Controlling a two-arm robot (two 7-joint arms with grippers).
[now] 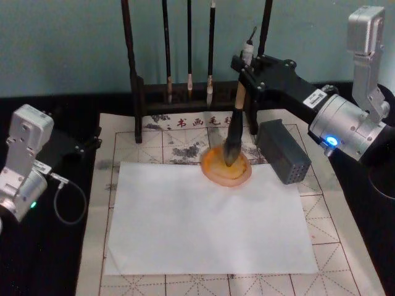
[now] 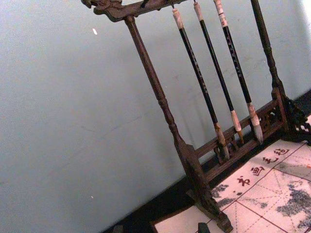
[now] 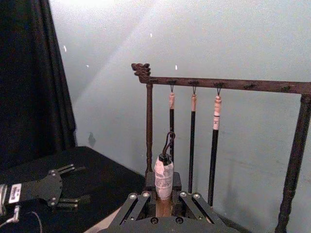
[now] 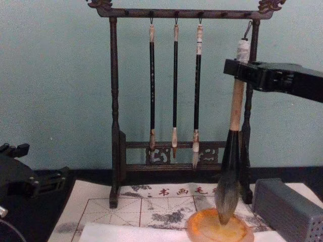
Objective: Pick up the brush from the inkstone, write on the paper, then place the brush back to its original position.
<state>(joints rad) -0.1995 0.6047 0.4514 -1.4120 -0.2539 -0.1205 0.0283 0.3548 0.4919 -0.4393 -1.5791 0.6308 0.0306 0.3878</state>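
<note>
**Brush upright in the inkstone**

Hemmed in at the far side by the wooden brush rack (image 1: 185, 102). Hemmed on the right by the grey perforated box (image 1: 284, 151), just beside the inkstone (image 1: 210, 168). Open toward the near side across the white paper (image 1: 210, 216), its far edge under the inkstone's rim.

Holds the brush (image 1: 236, 117) near vertical: bristles down in the dish, white cap up, long axis leaning slightly right at the top. Pinched just below the cap by the right gripper (image 1: 242, 71), closed tight on the handle.

Parked at the left on black tabletop: left gripper (image 1: 91, 140), fingers apart, nothing between.
</note>
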